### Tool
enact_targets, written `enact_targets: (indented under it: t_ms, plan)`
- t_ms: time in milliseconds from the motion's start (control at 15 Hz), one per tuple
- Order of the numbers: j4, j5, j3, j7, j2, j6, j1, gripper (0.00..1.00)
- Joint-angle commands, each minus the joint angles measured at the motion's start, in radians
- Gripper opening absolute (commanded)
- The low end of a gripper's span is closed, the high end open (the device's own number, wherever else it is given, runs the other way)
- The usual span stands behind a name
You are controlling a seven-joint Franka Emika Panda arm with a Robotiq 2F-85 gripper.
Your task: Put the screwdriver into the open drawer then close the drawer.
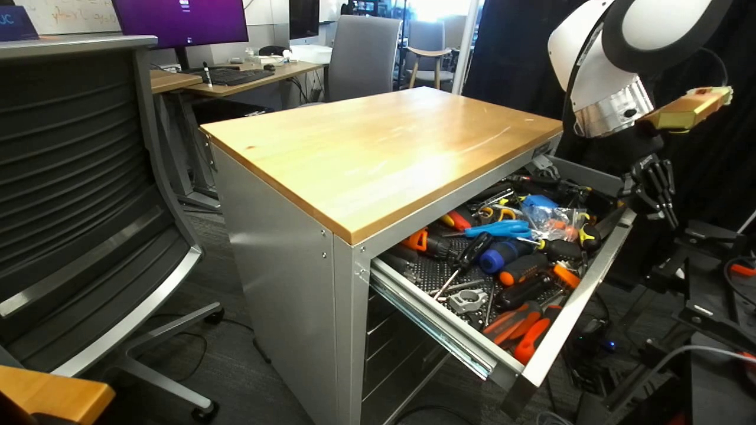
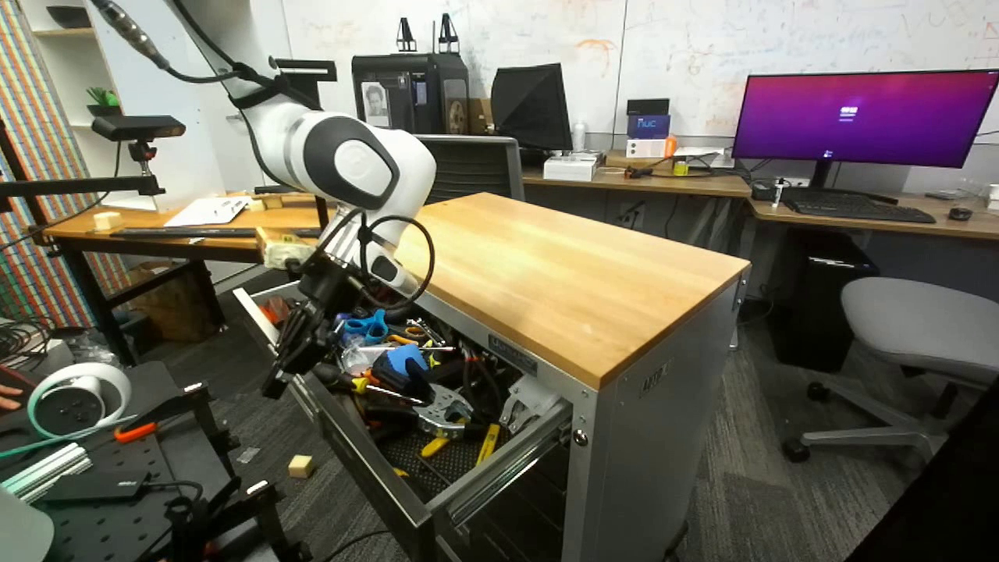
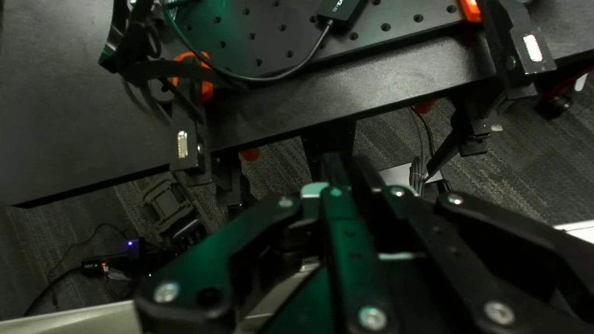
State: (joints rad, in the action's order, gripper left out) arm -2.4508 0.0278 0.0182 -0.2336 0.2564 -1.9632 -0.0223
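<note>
So we've got the black two-finger gripper (image 3: 351, 168) with its fingers drawn in close together, tips a bit blurry in the wrist view. It's pointing down right by the front edge of the wide, shallow, light-grey metal drawer (image 1: 549, 348), and we can't tell whether the two touch. That drawer is open, sticking well out of the grey metal cabinet (image 1: 283, 277). We can pick out some screwdrivers, though the drawer's crammed with a jumble of hand tools (image 1: 525, 271), including bright-blue-handled scissors (image 1: 499, 229) and red-orange plier-like handles (image 1: 534, 333), and several dark ones overlap. The white robot arm (image 2: 410, 172) leans in above. Further out we see the cabinet's light wooden top (image 1: 378, 147), a small pale cube (image 2: 300, 466) on the dark carpet (image 2: 741, 468), and a purple-screened monitor (image 2: 862, 117).
</note>
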Motion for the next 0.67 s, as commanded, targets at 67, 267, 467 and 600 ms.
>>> enact_targets:
  t_ms: [67,267,467,600]
  plan:
    - [-0.018,0.003,0.0,-0.043,0.045,-0.092,-0.017,0.0]
    - [-0.011,0.013,-0.001,-0.054,0.061,-0.215,-0.03,0.0]
    - [-0.014,0.051,-0.002,-0.07,0.04,-0.299,-0.051,0.0]
    - [-0.007,0.092,-0.002,-0.09,0.039,-0.349,-0.066,0.0]
